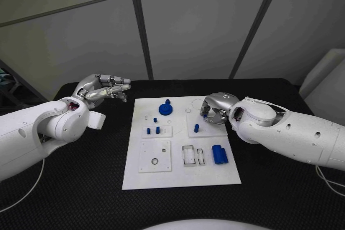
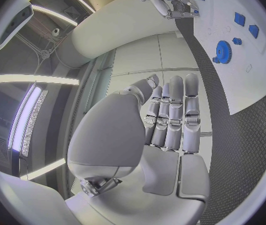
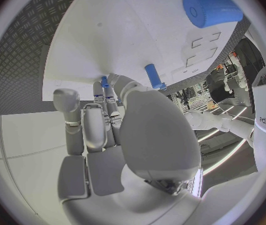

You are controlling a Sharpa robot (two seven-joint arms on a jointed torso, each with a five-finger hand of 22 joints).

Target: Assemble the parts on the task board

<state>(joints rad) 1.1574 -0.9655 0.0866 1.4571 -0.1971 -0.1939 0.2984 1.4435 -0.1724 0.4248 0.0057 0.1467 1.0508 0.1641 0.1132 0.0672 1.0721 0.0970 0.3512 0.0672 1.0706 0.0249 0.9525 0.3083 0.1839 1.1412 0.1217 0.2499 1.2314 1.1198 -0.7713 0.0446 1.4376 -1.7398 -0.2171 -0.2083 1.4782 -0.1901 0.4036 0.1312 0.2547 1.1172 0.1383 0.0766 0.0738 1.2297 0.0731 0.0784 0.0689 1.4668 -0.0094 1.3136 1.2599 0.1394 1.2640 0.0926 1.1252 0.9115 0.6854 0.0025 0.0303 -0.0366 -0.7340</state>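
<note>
— Which step is in hand?

— Placing, or picking, at the far right part of the task board [image 1: 180, 176]; I judge it early going. My right robot hand [image 1: 214, 110] hangs low over that corner, fingers curled down toward the white surface. The right wrist view shows a small blue bit [image 3: 103, 80] right at the fingertips. I cannot tell whether it is a part pinched there or a part standing on the board behind them.

— And the left?

— My left robot hand [image 1: 106, 89] is off the board, raised over the table [image 1: 72, 190] at the far left. Its fingers are stretched out side by side with nothing in them. It is idle.

— Where do the parts lie?

— All on the board:
- The blue gear [image 1: 166, 109] is near the far edge, in the middle.
- A cluster of short pegs [image 1: 153, 130] sits nearer me than the gear, on the left.
- An upright blue peg [image 1: 196, 127] stands just beside my right robot hand, on its near side.
- Two blue cylinders [image 1: 219, 154] lie side by side on the right, next to outlined rectangular slots [image 1: 190, 155] that look unfilled.

— What does the next move call for?

— If the fingertips do hold a part, it needs a straight descent into its seat without knocking the upright peg. If not, the fingers need to close cleanly on that peg. Most of the assembly seems ahead of me.
</note>
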